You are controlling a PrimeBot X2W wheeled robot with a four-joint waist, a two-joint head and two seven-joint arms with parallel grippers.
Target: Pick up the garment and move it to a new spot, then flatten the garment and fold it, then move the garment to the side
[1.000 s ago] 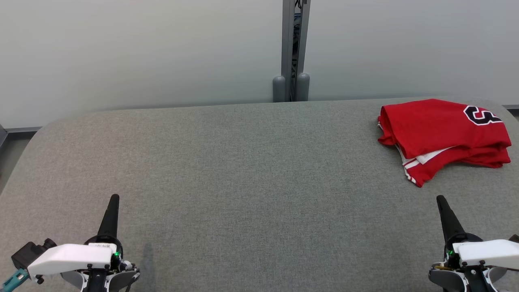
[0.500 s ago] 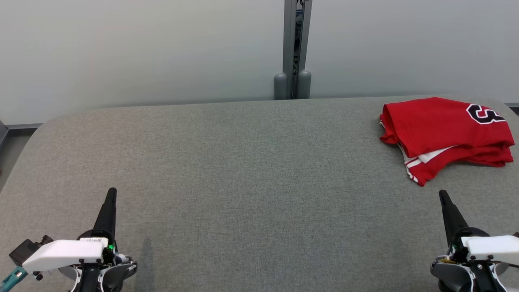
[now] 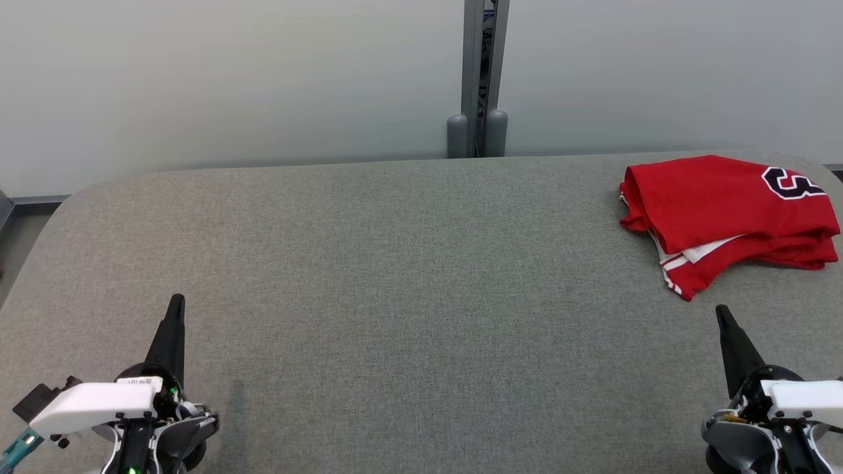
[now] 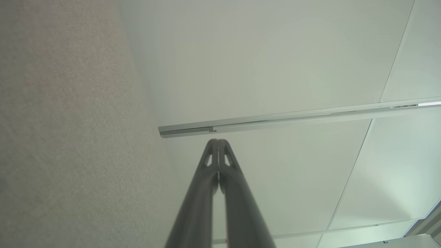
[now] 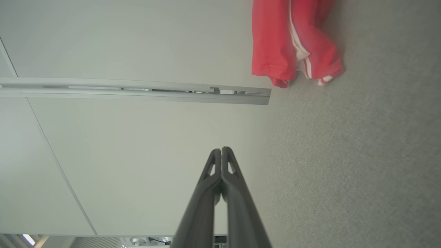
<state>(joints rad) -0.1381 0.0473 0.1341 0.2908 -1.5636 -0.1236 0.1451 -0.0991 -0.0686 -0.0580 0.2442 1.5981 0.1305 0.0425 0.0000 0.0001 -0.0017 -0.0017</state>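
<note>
Garment point(image 3: 724, 210) lies apart ahead of right claw point(image 3: 720, 311), pressed together like left claw point(image 3: 176, 300).

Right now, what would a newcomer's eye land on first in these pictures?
The red garment, folded in a loose pile at the far right of the grey table. Then the left tool and right tool, both shut and empty, at the head view's bottom corners.

Head cam sits up high, looking forward and down over the grey desk point(image 3: 421, 263) to the pale wall point(image 3: 230, 79). Wrist cams ride low over the desk, rolled sideways, staring along the left fingers point(image 4: 205, 199) and right fingers point(image 5: 203, 206) at that wall. All three catch the metal post point(image 3: 484, 66); head and right wrist share the red garment point(image 3: 724, 197).
</note>
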